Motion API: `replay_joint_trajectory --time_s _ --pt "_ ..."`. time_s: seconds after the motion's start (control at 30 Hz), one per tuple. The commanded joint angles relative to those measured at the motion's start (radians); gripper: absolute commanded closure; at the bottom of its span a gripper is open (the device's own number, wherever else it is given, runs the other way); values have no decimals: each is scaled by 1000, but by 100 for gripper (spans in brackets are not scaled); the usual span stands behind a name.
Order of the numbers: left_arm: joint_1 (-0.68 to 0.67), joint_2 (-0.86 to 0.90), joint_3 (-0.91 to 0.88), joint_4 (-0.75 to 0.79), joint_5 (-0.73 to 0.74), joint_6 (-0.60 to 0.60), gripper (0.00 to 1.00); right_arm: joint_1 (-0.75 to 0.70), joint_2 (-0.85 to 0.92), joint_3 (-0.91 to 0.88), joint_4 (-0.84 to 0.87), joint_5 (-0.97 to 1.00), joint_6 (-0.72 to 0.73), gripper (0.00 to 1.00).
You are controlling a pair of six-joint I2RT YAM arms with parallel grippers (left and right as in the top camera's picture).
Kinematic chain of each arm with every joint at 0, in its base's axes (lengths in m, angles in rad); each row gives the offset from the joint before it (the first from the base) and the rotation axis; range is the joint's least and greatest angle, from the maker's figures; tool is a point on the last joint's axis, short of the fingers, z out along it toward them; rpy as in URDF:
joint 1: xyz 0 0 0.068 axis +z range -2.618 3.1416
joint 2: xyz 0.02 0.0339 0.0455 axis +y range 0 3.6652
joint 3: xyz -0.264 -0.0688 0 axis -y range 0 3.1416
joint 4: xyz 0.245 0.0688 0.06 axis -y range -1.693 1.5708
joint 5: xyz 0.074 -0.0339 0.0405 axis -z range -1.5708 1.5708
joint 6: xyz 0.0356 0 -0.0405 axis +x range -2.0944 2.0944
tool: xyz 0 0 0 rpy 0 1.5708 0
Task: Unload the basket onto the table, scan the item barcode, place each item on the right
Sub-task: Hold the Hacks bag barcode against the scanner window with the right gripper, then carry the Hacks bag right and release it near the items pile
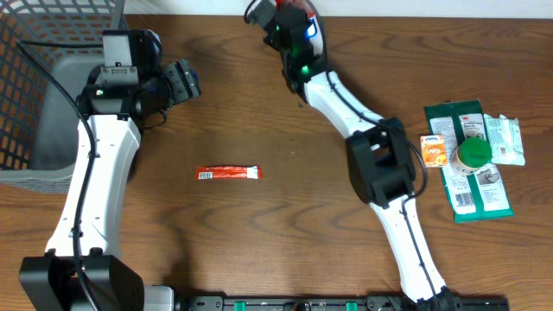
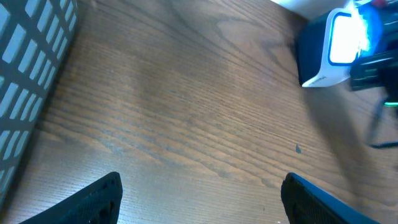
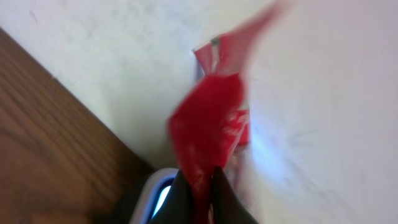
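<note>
Red packet pinched in the right end effector, fingers pressed together on its lower edge, held at the 12 o'clock edge of the worktop, close to the scanner with its lit blue-white face. Left end effector spread wide and empty over bare wood at 10 o'clock, beside the basket. Flat on the worktop: a red sachet near centre, slightly toward 9 o'clock, and a cluster of green and orange packs at 3 o'clock.
</note>
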Motion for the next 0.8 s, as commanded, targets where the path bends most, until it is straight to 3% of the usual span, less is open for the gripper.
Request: replay_joint_trajectory --time_s 0.0,0.13,0.3,0.43,0.57,0.77 --pt "2 -10 5 0 -7 13 18 -4 -192 15 -77 3 123 99" --pt "2 -10 5 0 -7 13 18 -4 -336 15 -338 3 268 99" --pt "2 -10 5 0 -6 13 18 -19 -528 15 -821 -42 544 99" --pt "2 -10 5 0 -6 13 18 -55 -612 15 -1167 -191 650 99" --pt "2 -10 5 0 -6 13 18 -108 -616 1 -1461 -298 666 99" --pt "2 -10 5 0 -6 13 18 -185 -612 -255 -1521 -293 666 99"
